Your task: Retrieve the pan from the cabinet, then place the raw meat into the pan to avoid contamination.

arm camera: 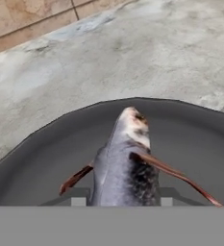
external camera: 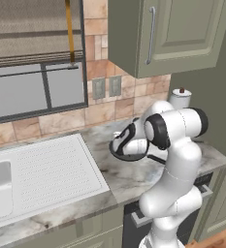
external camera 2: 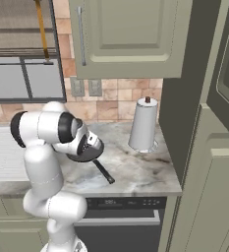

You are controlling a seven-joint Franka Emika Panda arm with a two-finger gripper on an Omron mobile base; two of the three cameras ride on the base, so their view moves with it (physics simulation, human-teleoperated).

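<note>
The dark grey pan (arm camera: 46, 158) sits on the marble counter (external camera 2: 135, 170), its thin black handle (external camera 2: 104, 173) pointing toward the counter's front edge. My gripper (arm camera: 122, 202) hangs low over the pan's bowl, shut on the raw meat (arm camera: 125, 158), a small grey fish with reddish fins whose head points away from the hand. In the base views the hand (external camera 2: 92, 146) covers most of the pan (external camera: 120, 154), and the fish is hidden behind it. The tall sage-green cabinet (external camera 2: 219, 197) stands at the right end of the counter with its upper door open.
A paper-towel roll (external camera 2: 144, 125) stands on the counter beside the tall unit. A green wall cabinet (external camera 2: 130, 34) hangs above. The white sink drainboard (external camera: 51, 164) lies to the left, and a dishwasher (external camera 2: 121, 216) sits below the counter.
</note>
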